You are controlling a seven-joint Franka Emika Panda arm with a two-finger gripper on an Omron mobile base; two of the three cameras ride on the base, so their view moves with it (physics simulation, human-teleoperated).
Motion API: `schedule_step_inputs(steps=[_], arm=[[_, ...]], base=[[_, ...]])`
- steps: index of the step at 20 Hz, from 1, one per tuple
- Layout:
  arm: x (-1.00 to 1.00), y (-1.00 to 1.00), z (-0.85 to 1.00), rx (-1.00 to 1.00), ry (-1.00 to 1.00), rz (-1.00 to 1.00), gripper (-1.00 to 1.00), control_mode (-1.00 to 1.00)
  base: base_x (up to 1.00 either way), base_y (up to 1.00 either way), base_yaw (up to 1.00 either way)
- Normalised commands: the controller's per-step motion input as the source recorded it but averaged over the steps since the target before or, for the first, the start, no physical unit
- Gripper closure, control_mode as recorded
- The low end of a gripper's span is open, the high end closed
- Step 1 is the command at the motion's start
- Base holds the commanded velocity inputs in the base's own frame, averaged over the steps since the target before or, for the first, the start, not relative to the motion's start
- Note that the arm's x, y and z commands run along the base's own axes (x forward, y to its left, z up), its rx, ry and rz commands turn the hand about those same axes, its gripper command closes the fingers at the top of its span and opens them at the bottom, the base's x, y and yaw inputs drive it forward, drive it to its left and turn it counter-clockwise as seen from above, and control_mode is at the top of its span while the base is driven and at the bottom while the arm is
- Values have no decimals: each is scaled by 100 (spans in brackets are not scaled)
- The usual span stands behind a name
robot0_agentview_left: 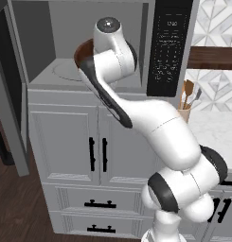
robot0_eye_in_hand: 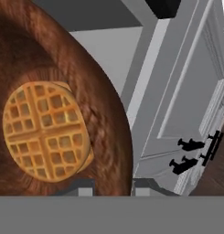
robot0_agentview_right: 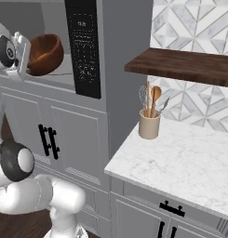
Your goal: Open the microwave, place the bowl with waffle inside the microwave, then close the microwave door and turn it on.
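Your claw point(robot0_eye_in_hand: 112, 186) is clamped on the rim of the bowl with waffle point(robot0_eye_in_hand: 63, 119); it is rigid and glossy, so keep it level.

kitchen: microwave point(robot0_agentview_left: 103, 47), cabinets point(robot0_agentview_left: 79, 151), countertop point(robot0_agentview_right: 180, 158)

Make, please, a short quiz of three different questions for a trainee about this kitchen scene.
1. True or false: the microwave door is open.
2. What food lies in the bowl?
3. Where is the bowl now? A) on the marble counter B) held by the hand at the microwave opening C) on the wooden shelf

Key:
1. True; it swings out at the left.
2. A waffle.
3. B; the hand grips its rim, and the bowl is tilted at the front of the cavity.
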Motion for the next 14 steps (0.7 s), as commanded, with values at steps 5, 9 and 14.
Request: schedule_step_inputs(steps=[5, 9, 14], arm=[[90, 0, 0, 2, -5, -13, 100, -100], [81, 0, -10, 6, -10, -7, 100, -100], [48, 0, -52, 7, -17, 0, 100, -100]], base=[[0, 0, 0], [0, 0, 0], [0, 0, 0]])
